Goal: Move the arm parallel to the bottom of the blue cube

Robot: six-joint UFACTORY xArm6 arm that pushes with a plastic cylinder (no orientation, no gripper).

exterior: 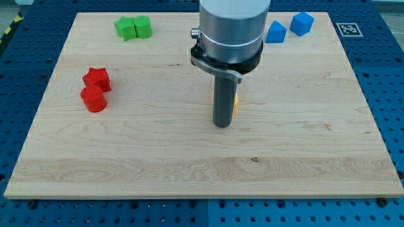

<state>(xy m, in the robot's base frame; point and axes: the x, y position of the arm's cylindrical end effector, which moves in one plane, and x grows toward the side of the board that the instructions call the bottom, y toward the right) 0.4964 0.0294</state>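
The blue cube (302, 23) sits near the top right corner of the wooden board (126, 151). A second blue block (275, 31), wedge-like, lies just to its left. My tip (221, 125) rests on the board near the middle, well below and to the left of both blue blocks. A yellow block (236, 103) is mostly hidden behind the rod, touching or very close to its right side.
A green star-like block (126, 28) and a green cylinder-like block (143, 27) sit together at the top left. A red star-like block (97, 79) and a red cylinder (93, 99) sit at the left. A printed marker (346, 29) lies at the top right.
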